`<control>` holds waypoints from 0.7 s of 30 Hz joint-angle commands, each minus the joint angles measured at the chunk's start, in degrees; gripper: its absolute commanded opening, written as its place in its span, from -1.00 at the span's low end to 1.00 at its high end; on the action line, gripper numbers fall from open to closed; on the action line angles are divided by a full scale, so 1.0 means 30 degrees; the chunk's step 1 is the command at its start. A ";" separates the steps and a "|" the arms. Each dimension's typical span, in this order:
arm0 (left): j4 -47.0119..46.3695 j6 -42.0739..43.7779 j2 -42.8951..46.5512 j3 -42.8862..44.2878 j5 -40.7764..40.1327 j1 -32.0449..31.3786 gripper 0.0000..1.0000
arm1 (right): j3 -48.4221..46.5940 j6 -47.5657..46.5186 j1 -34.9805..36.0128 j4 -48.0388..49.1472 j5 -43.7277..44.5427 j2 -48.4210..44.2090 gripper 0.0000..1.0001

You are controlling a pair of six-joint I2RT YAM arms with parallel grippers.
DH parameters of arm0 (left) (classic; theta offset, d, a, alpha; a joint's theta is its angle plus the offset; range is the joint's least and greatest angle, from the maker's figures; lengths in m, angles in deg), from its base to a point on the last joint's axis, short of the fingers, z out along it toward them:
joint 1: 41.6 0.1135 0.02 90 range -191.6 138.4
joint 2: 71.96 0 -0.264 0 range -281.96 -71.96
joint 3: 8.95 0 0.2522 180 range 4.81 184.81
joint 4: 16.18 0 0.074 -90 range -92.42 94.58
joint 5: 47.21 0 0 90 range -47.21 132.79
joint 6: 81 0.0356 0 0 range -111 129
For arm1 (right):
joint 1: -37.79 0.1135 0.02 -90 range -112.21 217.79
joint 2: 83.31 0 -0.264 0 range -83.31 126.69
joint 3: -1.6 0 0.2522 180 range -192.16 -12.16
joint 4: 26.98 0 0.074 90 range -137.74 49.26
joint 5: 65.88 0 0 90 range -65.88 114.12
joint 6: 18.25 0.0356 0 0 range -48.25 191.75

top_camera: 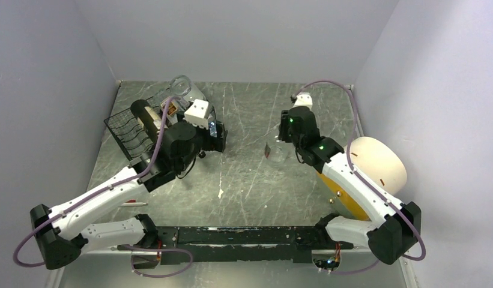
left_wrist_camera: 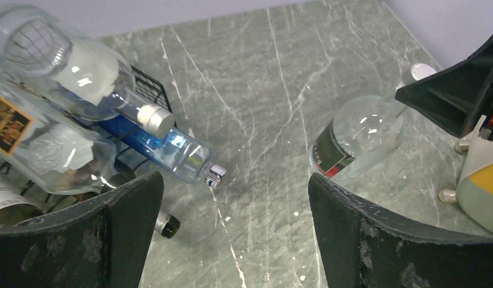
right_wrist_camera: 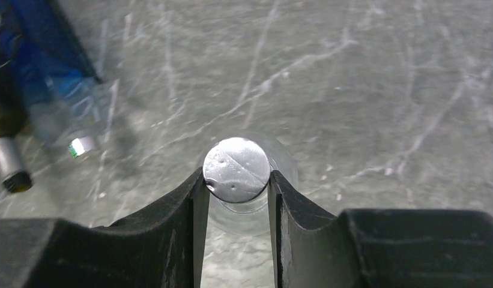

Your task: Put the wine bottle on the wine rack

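The wine bottle (top_camera: 275, 152) is clear glass with a dark and red label (left_wrist_camera: 331, 155) and stands on the marble table right of centre. My right gripper (right_wrist_camera: 236, 178) is shut on its silver cap (right_wrist_camera: 236, 168), one finger on each side. The black wire wine rack (top_camera: 125, 130) sits at the back left and holds several bottles, among them a clear one (left_wrist_camera: 63, 66) and a blue one (left_wrist_camera: 166, 147). My left gripper (left_wrist_camera: 235, 180) hovers open just right of the rack, with nothing held between its fingers.
A big yellow and cream rounded object (top_camera: 376, 171) stands at the right, beside the right arm. A dark bottle neck (left_wrist_camera: 167, 225) sticks out of the rack low down. Grey walls close in the table on three sides.
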 commanded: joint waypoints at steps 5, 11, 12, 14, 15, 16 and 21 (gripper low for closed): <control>-0.0870 -0.1604 -0.0973 -0.0143 0.5431 0.2277 0.88 | -0.0827 -0.0009 0.2711 0.2429 0.0042 0.0398 -0.87; -0.2008 -0.2955 -0.0380 -0.0914 0.7881 0.3746 0.88 | 0.2068 -0.0297 0.4870 0.4491 0.0983 -0.0891 -0.93; -0.2177 -0.3037 -0.0283 -0.1055 0.8170 0.3875 0.88 | 0.2846 -0.0158 0.5313 0.4857 0.1302 -0.1321 -0.94; -0.2384 -0.3157 -0.0330 -0.1207 0.8641 0.4109 0.88 | 0.4377 0.0301 0.6157 0.5380 0.1924 -0.2480 -0.96; -0.2429 -0.3212 -0.0463 -0.1264 0.8792 0.4209 0.88 | 0.5054 0.0598 0.6667 0.5481 0.2398 -0.3029 -0.96; -0.2406 -0.3281 -0.0652 -0.1249 0.8975 0.4284 0.88 | 0.5765 0.1023 0.7218 0.5457 0.3387 -0.3544 -0.97; -0.2509 -0.3524 -0.1784 -0.0990 0.9721 0.4535 0.88 | 0.7554 0.3491 0.9509 0.3456 0.4882 -0.5323 -1.00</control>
